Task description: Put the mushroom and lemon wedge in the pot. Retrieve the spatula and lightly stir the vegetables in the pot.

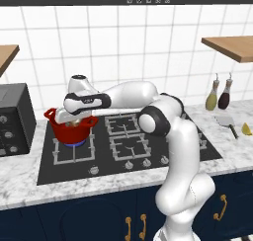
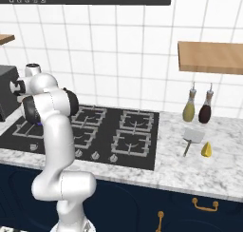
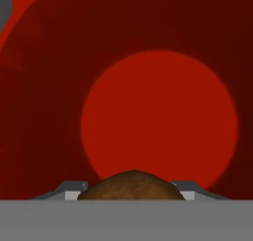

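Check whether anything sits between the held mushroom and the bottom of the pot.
Nothing visible does. In the hand view the mushroom sits between the jaws, and beyond it lies the bare red floor of the pot. The left base view shows the gripper directly over the pot.

Seen from behind the arm's left and right, angled forward and down across the same stovetop [image 1: 133, 136] and marble counter [image 2: 199, 171], the right view taking in more of the counter's far end, plus looking from the hand straight down, very close, into the pot [image 3: 158, 121].
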